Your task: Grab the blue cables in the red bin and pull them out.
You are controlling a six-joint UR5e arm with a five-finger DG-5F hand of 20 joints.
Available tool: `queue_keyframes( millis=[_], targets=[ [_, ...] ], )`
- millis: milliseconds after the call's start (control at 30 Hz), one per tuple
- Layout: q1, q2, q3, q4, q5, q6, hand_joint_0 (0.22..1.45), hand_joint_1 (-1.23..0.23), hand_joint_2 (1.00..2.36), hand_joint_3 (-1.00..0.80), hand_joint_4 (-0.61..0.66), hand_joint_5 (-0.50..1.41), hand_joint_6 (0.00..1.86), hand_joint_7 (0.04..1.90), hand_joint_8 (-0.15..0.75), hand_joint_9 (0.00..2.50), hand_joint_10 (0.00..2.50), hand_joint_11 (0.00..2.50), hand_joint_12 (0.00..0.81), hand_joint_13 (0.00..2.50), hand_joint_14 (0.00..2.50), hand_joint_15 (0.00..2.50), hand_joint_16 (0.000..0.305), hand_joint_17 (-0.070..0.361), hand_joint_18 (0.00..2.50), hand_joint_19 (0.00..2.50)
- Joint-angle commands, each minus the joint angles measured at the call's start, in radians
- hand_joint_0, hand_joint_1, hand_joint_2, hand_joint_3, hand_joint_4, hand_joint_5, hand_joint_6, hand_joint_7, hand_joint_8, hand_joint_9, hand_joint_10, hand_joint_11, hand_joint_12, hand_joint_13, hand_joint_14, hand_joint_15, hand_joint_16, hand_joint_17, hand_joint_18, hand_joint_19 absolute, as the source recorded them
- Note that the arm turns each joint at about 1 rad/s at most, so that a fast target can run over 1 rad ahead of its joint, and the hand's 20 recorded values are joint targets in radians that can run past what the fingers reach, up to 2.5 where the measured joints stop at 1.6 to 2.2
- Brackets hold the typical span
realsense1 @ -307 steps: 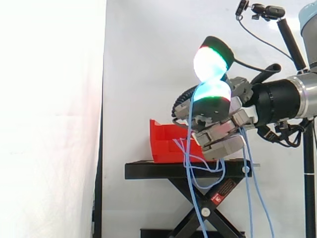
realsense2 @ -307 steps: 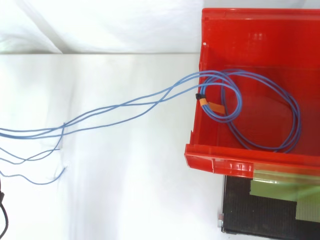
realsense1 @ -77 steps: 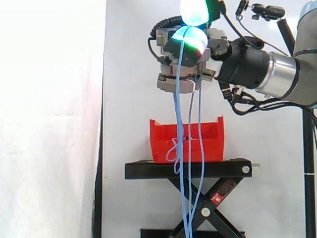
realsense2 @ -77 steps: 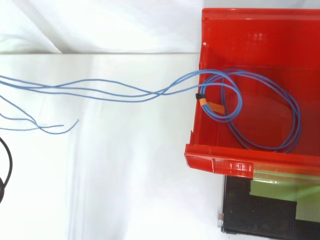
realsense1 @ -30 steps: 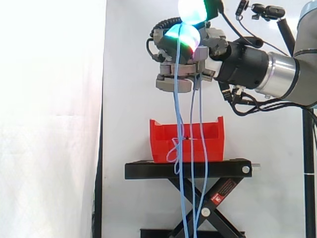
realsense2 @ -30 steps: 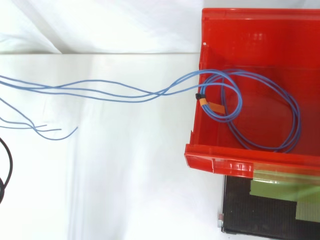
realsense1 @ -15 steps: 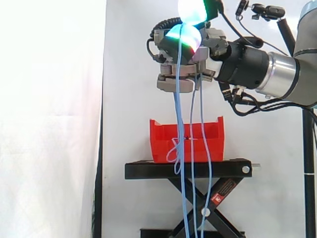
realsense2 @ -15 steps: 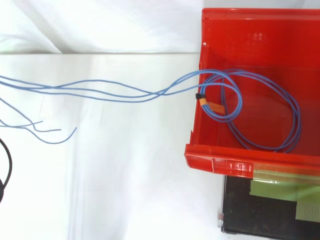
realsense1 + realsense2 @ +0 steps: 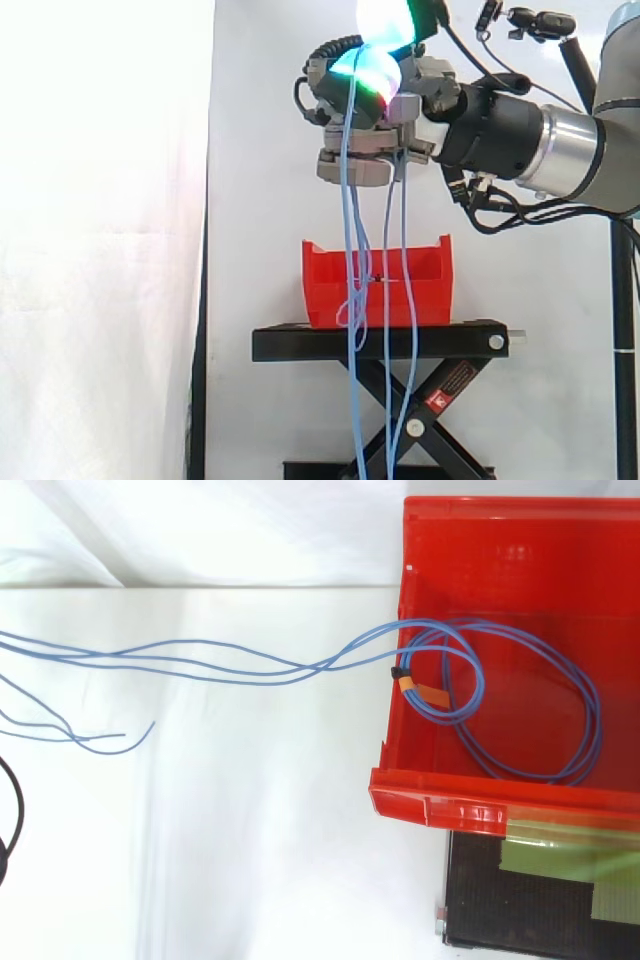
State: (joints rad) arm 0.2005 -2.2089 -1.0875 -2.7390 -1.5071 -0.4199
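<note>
Gripping a bundle of blue cables [image 9: 406, 240] high above the red bin [image 9: 330, 290], with the hand [image 9: 378, 140] reaching in from the right edge of the side view on its arm. Curled tight round the strands, fingers folded over them so that nothing slips free, glowing pads [image 9: 372, 72] green and pale cyan at the very top. Hanging from that grip in several loose strands: straight down past the front of the bin, across the black stand [image 9: 380, 342] and on to the bottom edge of the view, with a small loop just in front of the bin's wall. Sitting level on the stand, before the white curtain [image 9: 260, 150], well below the hand and apart from it. Seen from above, lying for the most part as a wide coil on the bin's floor, bound at its left side by a black tie with an orange tag [image 9: 420, 691]. Leaving the bin over the left wall as a close bunch of strands, then running leftward above the white cloth [image 9: 250, 860] to the view's left edge, spreading slightly on the way. Ending at the lower left in a few loose, curved tips, apart from the main bunch. Showing, below the bin's near rim, a corner of the black stand top with a strip of pale green tape [image 9: 560, 862] stuck on it. Not yet pulled clear of the bin.
</note>
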Motion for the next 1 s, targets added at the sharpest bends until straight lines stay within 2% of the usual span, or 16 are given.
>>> queue_keyframes(
  millis=[0,200,500,633,700,967],
  targets=[
    [-0.001,0.0,0.0,0.001,0.001,0.0,0.93,-0.95,1.0,-1.0,0.29,0.96,0.37,0.7,0.256,1.76,0.16,1.95,0.35,1.45,1.52,1.15,0.043,0.096,1.37,1.44],
    [0.0,0.0,0.0,0.001,0.013,0.003,0.94,-0.96,1.0,-1.0,0.3,0.88,0.47,0.65,0.262,1.7,0.27,1.89,0.355,1.42,1.59,1.1,0.042,0.094,1.35,1.44],
    [-0.001,0.0,0.0,-0.001,0.016,0.016,0.96,-0.98,1.01,-0.87,0.31,0.81,0.57,0.58,0.271,1.64,0.43,1.75,0.36,1.39,1.65,1.05,0.042,0.095,1.33,1.45],
    [-0.001,0.0,0.0,-0.001,0.016,0.016,0.94,-0.97,1.0,-0.93,0.31,0.83,0.58,0.57,0.273,1.65,0.41,1.75,0.358,1.39,1.65,1.04,0.042,0.095,1.32,1.45],
    [0.0,0.0,0.0,-0.002,0.018,0.016,0.91,-0.93,1.0,-1.0,0.31,0.87,0.52,0.61,0.263,1.67,0.35,1.81,0.354,1.4,1.64,1.06,0.042,0.094,1.33,1.47],
    [-0.001,0.0,0.0,-0.002,0.016,0.016,0.79,-0.82,1.0,-1.0,0.32,0.96,0.42,0.66,0.271,1.74,0.22,1.89,0.363,1.43,1.63,1.07,0.045,0.1,1.36,1.46]
  ],
)
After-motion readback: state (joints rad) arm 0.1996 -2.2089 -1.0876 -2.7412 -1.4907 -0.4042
